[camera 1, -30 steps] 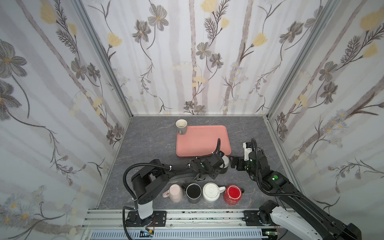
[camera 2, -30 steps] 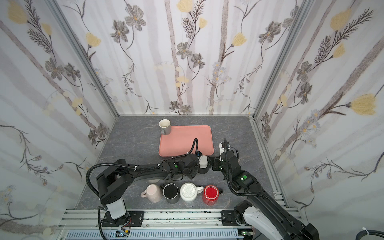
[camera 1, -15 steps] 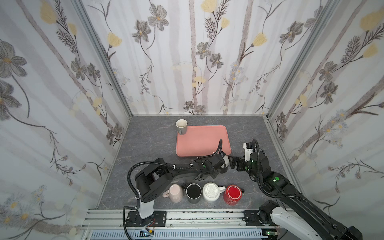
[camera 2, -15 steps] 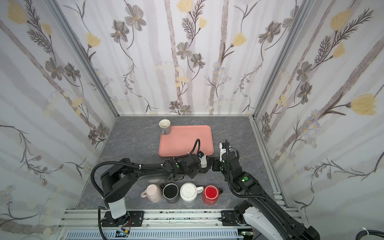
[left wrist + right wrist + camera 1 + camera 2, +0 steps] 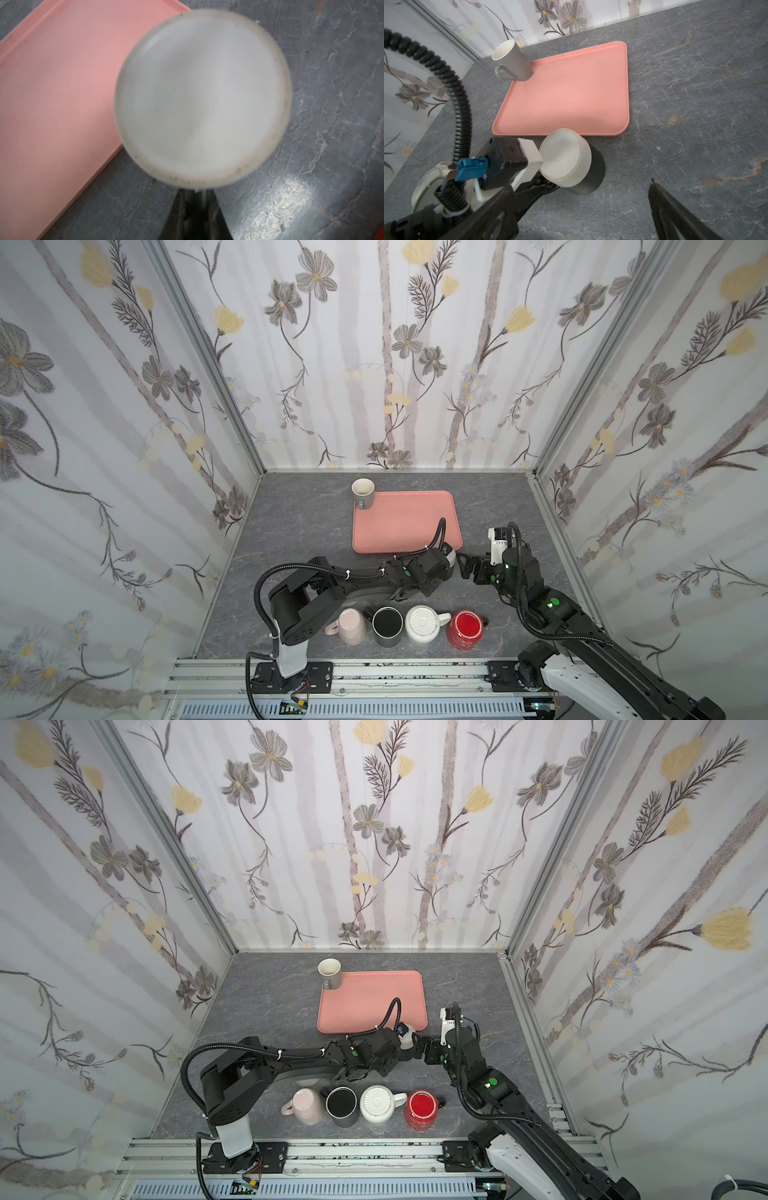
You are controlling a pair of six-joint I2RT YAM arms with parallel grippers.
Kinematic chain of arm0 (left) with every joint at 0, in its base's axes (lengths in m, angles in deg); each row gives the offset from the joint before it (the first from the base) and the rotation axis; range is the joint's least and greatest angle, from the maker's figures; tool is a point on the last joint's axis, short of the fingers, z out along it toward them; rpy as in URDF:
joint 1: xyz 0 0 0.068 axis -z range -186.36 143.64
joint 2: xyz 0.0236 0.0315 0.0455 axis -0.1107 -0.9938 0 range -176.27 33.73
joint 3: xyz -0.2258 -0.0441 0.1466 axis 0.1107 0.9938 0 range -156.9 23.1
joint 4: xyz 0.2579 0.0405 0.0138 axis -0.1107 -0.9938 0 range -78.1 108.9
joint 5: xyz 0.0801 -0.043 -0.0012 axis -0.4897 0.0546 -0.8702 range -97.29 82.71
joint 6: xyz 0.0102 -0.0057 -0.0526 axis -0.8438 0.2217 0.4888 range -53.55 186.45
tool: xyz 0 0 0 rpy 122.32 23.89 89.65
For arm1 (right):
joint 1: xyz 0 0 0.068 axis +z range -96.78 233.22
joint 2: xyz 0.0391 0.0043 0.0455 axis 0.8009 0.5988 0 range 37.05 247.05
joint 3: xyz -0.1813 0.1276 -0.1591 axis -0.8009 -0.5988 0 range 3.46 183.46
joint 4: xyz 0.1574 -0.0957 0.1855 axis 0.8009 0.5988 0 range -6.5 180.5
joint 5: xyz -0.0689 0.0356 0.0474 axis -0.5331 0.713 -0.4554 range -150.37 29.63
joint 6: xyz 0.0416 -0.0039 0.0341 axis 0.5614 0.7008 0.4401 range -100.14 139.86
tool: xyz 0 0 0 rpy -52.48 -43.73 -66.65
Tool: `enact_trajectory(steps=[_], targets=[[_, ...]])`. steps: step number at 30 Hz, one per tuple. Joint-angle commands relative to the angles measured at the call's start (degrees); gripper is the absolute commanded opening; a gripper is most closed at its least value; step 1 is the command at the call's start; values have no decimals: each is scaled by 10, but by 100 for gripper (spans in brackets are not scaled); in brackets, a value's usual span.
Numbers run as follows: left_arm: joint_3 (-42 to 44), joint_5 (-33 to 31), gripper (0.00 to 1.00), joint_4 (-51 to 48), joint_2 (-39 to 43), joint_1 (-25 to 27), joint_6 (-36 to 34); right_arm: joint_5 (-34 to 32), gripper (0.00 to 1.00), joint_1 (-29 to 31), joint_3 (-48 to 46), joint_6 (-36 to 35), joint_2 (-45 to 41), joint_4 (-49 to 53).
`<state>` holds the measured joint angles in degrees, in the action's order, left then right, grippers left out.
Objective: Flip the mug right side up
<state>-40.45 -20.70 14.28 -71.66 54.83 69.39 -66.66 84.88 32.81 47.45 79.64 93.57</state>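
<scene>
Mug (image 5: 564, 154) sits bottom-up just beside the tray (image 5: 571, 93), turning not yet begun; my left fingers (image 5: 195, 207) pinch its side, right fingers (image 5: 662, 199) spread, empty, near.

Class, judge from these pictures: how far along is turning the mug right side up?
Done: the left hand is shut against the mug, apparently gripping it. In hand: no lift yet; it stands base up beside the tray. Left: lift, flip, set down. The right hand hangs open.

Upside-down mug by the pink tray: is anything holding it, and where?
The left end effector is shut on the upside-down mug, low on its side, probably its hidden handle. The right end effector is open.
</scene>
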Motion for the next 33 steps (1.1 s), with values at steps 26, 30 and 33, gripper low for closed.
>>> enact_trajectory(steps=[26,30,33], targets=[[136,68,0,252,368,-135,129,241,87,10,-70,149,55,-456],[147,79,0,250,366,-136,139,227,86,33,-54,137,72,-453],[145,84,0,248,369,-136,138,200,86,45,-43,119,70,-429]])
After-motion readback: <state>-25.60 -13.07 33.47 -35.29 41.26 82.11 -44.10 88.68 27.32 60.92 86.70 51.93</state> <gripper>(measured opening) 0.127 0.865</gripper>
